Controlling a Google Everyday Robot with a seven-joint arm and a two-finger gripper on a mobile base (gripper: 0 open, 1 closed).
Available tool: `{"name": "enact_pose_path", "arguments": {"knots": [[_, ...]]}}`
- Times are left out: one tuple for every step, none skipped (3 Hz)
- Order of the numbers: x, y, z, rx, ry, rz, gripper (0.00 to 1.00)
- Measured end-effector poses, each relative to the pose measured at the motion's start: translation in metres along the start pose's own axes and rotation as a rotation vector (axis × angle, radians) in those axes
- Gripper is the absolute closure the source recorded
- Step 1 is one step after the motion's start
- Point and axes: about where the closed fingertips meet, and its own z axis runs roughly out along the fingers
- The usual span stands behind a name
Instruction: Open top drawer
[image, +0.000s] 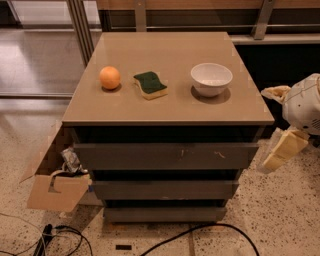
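Approach seemed the step in hand: our tool (275, 129) hung released, apart from the shut top drawer (165, 156) beside it; next we judged it must catch the front's upper edge

The tabletop (165, 107) is plain beige-brown. On it the orange (109, 78) is bright orange, the sponge (150, 84) dark green over a yellow layer, the bowl (211, 79) white. The top drawer (165, 156) is dark grey with small pale scratches; the two lower drawer fronts (165, 190) are plain dark grey. The gripper (280, 152), to the right of the top drawer, is pale yellow. The floor (280, 215) is pale with dark speckles, the cardboard box (57, 192) brown.
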Motion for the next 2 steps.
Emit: {"name": "enact_pose_path", "arguments": {"knots": [[-0.001, 0.006, 0.005, 0.005, -0.003, -0.001, 0.00], [-0.004, 0.029, 0.049, -0.039, -0.055, 0.041, 0.00]]}}
